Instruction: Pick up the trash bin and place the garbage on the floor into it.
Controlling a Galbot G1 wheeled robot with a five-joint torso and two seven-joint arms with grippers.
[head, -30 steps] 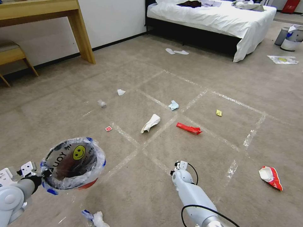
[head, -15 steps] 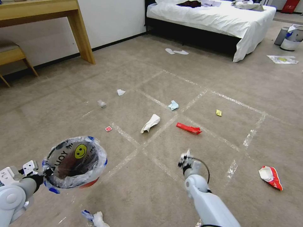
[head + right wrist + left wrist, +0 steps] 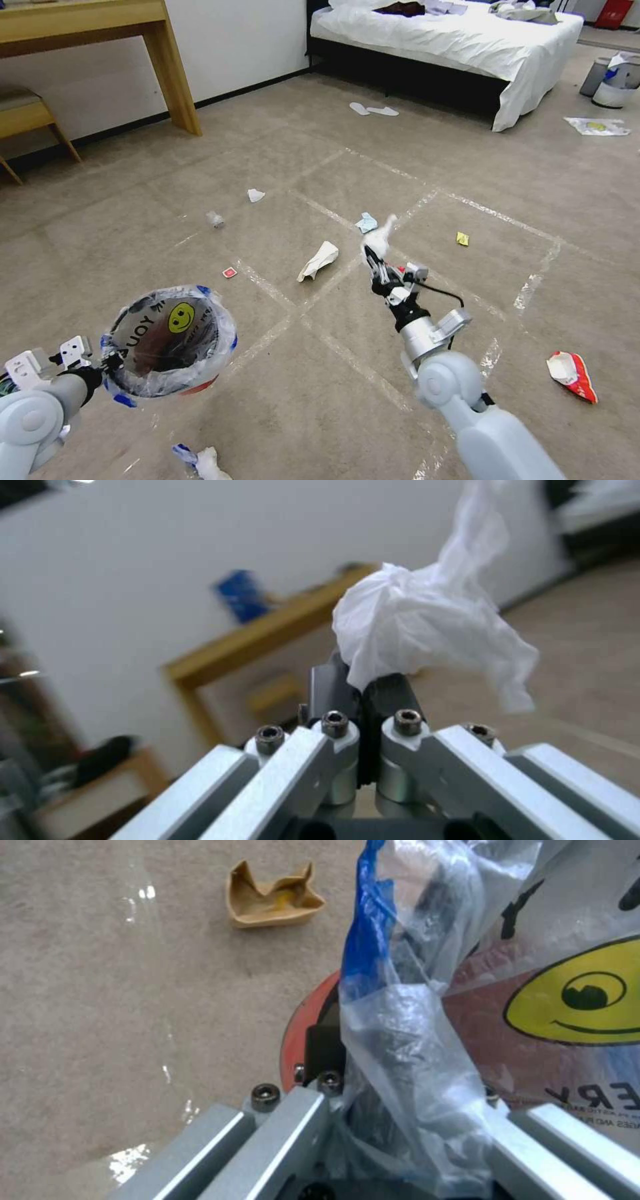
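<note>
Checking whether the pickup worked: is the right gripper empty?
No: the right gripper is shut on a crumpled white tissue, its fingers pinching the lower end.

A white wall (image 3: 233,40) with a dark skirting runs behind a wooden table (image 3: 87,20) and a wooden chair (image 3: 27,113). A white-sheeted bed (image 3: 453,40) stands farther along, with two slippers (image 3: 373,110) on the beige carpet (image 3: 133,200) before it.

Open carpet (image 3: 427,167) lies from 11 to 1 o'clock, broken by a white paper (image 3: 319,260) and blue wad (image 3: 366,223). The trash bin (image 3: 170,340) blocks 8 o'clock. At 4 o'clock, a red wrapper (image 3: 572,375) lies apart.
</note>
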